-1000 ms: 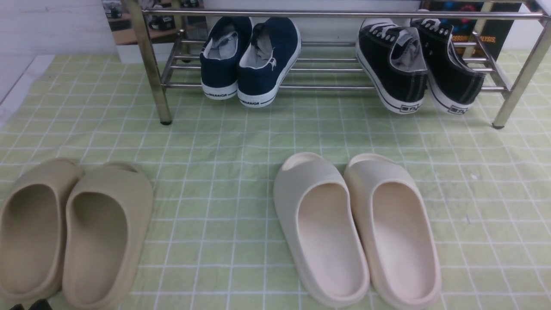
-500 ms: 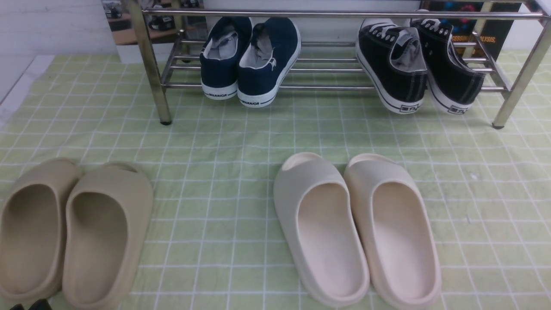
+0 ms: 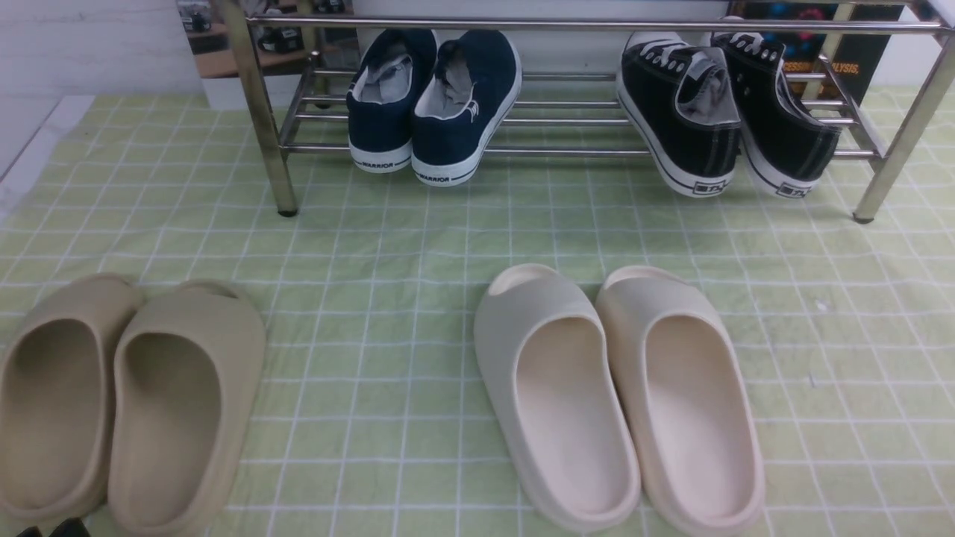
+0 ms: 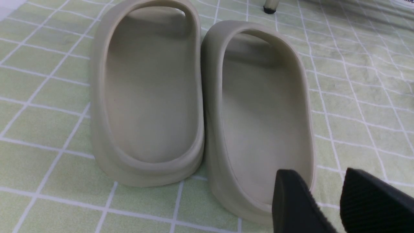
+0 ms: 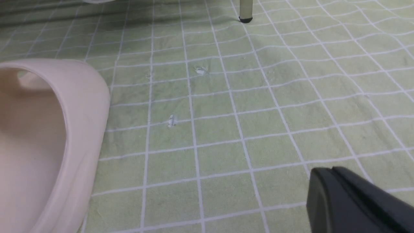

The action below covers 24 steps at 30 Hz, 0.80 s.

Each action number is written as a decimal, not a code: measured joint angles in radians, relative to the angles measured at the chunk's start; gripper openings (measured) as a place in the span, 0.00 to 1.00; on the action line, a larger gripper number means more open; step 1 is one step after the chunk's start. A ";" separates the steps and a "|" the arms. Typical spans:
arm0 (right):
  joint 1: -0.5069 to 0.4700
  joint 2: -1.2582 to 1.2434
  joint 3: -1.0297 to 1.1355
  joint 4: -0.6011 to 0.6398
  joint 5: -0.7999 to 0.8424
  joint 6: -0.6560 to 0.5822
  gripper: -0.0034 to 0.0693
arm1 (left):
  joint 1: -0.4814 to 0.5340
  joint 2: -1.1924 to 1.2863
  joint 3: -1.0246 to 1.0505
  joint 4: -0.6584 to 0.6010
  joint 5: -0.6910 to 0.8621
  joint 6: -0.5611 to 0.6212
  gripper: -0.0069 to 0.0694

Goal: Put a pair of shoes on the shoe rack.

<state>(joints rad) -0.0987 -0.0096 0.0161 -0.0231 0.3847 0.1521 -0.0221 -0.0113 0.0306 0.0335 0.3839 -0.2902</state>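
**Four sneakers racked, four slides on the desk**

Two black sneakers (image 3: 716,112) sit at the upper right of the front view on the shoe rack (image 3: 582,24), beside two navy sneakers (image 3: 433,104). Two tan slides (image 3: 127,403) lie lower left, two cream slides (image 3: 619,395) lower centre. The left pincer (image 4: 326,197) is spread, holding nothing; the right pincer (image 5: 336,194) appears pressed together.
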 joint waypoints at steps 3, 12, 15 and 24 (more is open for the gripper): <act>0.000 0.000 0.000 0.000 0.000 0.000 0.05 | 0.000 0.000 0.000 0.000 0.000 0.000 0.40; 0.000 0.000 0.000 0.000 0.000 0.000 0.06 | 0.000 0.000 0.000 0.000 0.000 0.000 0.40; 0.000 0.000 0.000 0.000 0.000 0.000 0.06 | 0.000 0.000 0.000 0.000 0.000 0.000 0.40; 0.000 0.000 0.000 0.000 0.000 0.000 0.07 | 0.000 0.000 0.000 0.000 0.000 0.000 0.40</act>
<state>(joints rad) -0.0987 -0.0096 0.0161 -0.0231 0.3847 0.1521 -0.0221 -0.0113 0.0306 0.0335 0.3839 -0.2902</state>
